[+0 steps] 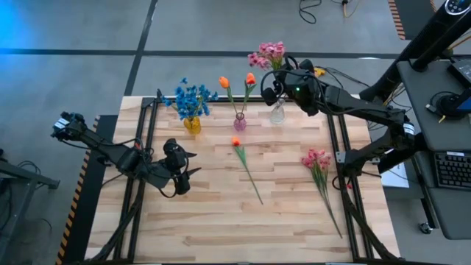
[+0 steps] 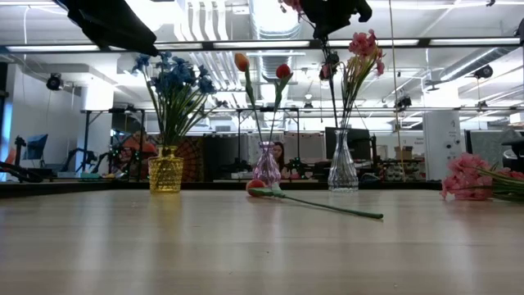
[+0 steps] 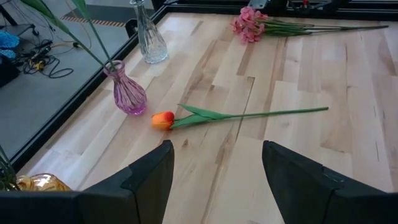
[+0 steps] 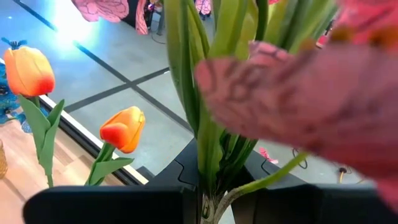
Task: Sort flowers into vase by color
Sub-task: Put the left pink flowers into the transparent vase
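- The wooden tabletop (image 1: 294,221) is carrying three vases in a row along its far edge; two flowers are lying loose on it.
- The right claw (image 1: 274,90) is hovering at the clear vase (image 1: 277,112), closed on the stems of a pink spray (image 1: 268,54) standing in it; the right wrist view is showing green stems (image 4: 208,124) squeezed between its fingers.
- The left claw (image 3: 214,180) is waiting with fingers spread apart, empty, near the tabletop's left side.
- Blue blooms (image 1: 193,97) are sitting in the yellow vase (image 1: 192,125); two orange tulips (image 1: 237,81) are standing in the pink vase (image 1: 240,122).
- A second pink spray (image 1: 318,163) is lying toward the right edge.
- One orange tulip (image 1: 237,141) is lying mid-table, just before the pink vase.
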Robot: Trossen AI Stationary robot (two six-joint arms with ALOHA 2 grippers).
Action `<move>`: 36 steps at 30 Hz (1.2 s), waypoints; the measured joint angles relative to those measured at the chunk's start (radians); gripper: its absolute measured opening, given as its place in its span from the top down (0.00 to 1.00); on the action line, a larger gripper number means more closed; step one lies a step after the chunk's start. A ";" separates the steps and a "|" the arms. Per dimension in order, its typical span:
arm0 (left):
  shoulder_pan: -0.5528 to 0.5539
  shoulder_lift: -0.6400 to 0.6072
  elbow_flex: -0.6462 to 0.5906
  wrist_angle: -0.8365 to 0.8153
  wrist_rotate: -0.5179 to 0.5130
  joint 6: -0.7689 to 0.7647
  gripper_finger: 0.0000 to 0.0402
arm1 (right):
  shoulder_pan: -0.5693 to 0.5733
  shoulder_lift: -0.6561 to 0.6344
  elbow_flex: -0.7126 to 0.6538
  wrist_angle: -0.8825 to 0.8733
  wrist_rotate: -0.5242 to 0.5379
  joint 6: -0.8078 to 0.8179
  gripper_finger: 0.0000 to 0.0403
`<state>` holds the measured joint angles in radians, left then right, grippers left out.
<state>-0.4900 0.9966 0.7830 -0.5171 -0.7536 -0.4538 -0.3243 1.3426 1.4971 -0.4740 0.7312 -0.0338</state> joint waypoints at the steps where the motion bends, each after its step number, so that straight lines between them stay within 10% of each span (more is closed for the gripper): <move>1: 0.000 0.000 0.000 0.000 0.000 0.000 0.44 | 0.000 0.000 0.000 0.000 -0.001 0.000 0.89; 36: 0.000 0.000 0.000 -0.002 0.000 0.000 0.44 | -0.022 -0.002 -0.018 0.010 0.001 -0.020 0.89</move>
<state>-0.4900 0.9966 0.7830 -0.5186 -0.7536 -0.4536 -0.3465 1.3411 1.4787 -0.4641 0.7317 -0.0536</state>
